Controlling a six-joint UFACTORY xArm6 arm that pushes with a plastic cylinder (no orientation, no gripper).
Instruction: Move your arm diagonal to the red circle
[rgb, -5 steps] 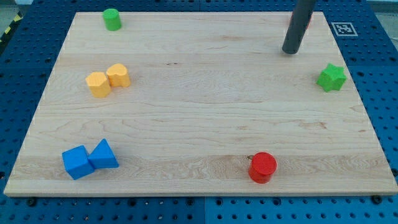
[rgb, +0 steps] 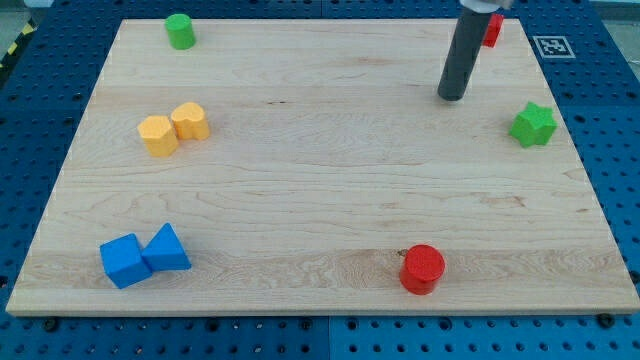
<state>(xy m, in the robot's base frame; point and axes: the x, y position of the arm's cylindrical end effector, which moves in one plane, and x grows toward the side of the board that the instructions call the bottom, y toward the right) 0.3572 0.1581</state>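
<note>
Red circle (rgb: 422, 268) lies flat on the wooden surface (rgb: 320, 200) near the view's bottom edge, well below our tip (rgb: 452, 97) and slightly toward the view's left of it, well apart from it. We carry no claw on this arm, only a straight dark rod, so no open or closed state can be told. Our tip rests on the surface in the upper right part of the view, touching no block.

Just above our tip and to its right, a second red block (rgb: 492, 29) shows partly behind the rod at the view's top edge; its shape cannot be made out. To the right of our tip and a little lower sits a green star-shaped block (rgb: 533, 124), near the surface's right edge and apart from the tip.

Far to the left of our tip and higher, a green cylinder (rgb: 180, 31) stands near the top edge. Far left and slightly lower, two yellow blocks (rgb: 173, 128) sit touching each other, side by side. Far left and well below our tip, a blue cube (rgb: 124, 261) and a blue triangular block (rgb: 167, 249) sit touching, near the lower left corner
</note>
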